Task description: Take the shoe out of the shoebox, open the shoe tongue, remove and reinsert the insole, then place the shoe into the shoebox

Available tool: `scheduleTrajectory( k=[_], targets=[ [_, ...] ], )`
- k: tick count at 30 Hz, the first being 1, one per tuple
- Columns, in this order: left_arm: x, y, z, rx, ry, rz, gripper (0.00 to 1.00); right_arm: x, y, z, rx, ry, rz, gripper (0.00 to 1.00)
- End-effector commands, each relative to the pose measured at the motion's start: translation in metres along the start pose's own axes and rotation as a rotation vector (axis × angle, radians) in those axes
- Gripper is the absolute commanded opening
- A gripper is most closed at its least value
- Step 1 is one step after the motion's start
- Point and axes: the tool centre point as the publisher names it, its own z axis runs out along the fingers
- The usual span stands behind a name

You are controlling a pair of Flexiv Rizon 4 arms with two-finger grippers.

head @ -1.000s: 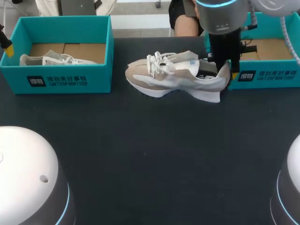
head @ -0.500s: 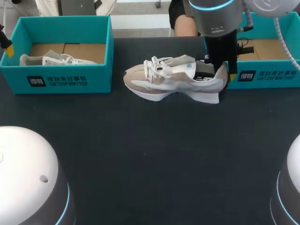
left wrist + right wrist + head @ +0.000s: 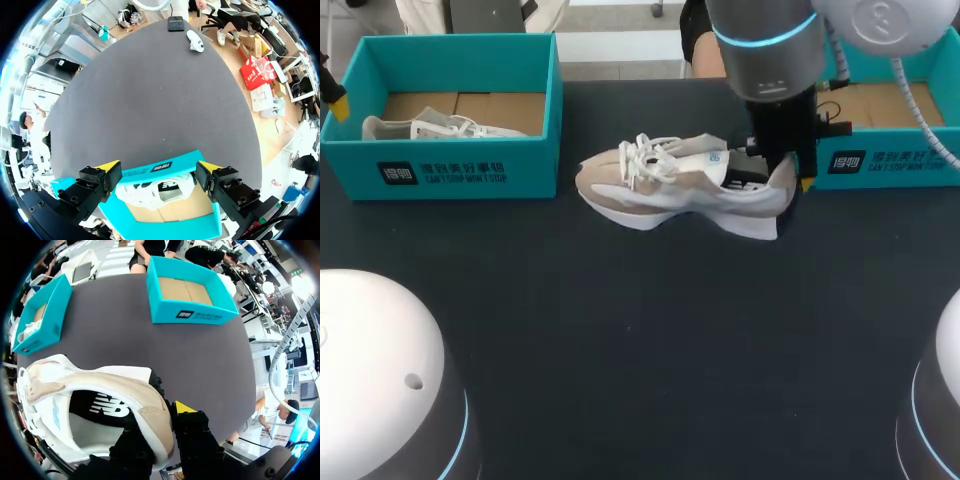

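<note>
- Dark table: two teal boxes at the far edge, open surface in front.
- Right arm comes down over the far middle and hides the near corner of the right shoebox. That box shows only a bare cardboard floor.
- Left shoebox is well apart from the arm, with a second shoe lying inside.
- Shoe is between the boxes, toe toward the left shoebox, heel just beside the right one. Can't tell if the sole is fully down.
- Right gripper is clamped on the heel collar, one finger inside, one outside.
- Left gripper is spread wide, holding nothing, above the left shoebox.
</note>
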Motion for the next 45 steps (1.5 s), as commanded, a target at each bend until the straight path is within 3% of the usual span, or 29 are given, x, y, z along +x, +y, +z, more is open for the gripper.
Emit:
scheduleTrajectory(
  k=[1,10,15,22,39,45],
  targets=[
    [-0.001,-0.002,0.000,-0.003,0.003,0.000,1.00,0.011,-0.019,0.003,-0.006,0.002,-0.020,0.00],
    [-0.001,-0.002,0.000,-0.003,0.003,0.000,1.00,0.051,-0.056,0.023,0.040,-0.020,-0.143,0.00],
    [-0.001,-0.002,0.000,-0.003,0.003,0.000,1.00,0.070,-0.067,0.051,0.047,-0.054,-0.191,0.00],
    [-0.001,-0.002,0.000,-0.003,0.003,0.000,1.00,0.083,-0.077,0.093,0.061,0.016,-0.191,0.00],
    [-0.001,-0.002,0.000,-0.003,0.003,0.000,1.00,0.087,-0.073,0.135,-0.051,-0.002,-0.197,0.00],
    [-0.001,-0.002,0.000,-0.003,0.003,0.000,1.00,0.090,-0.067,0.147,-0.051,-0.023,-0.209,0.00]
  ],
)
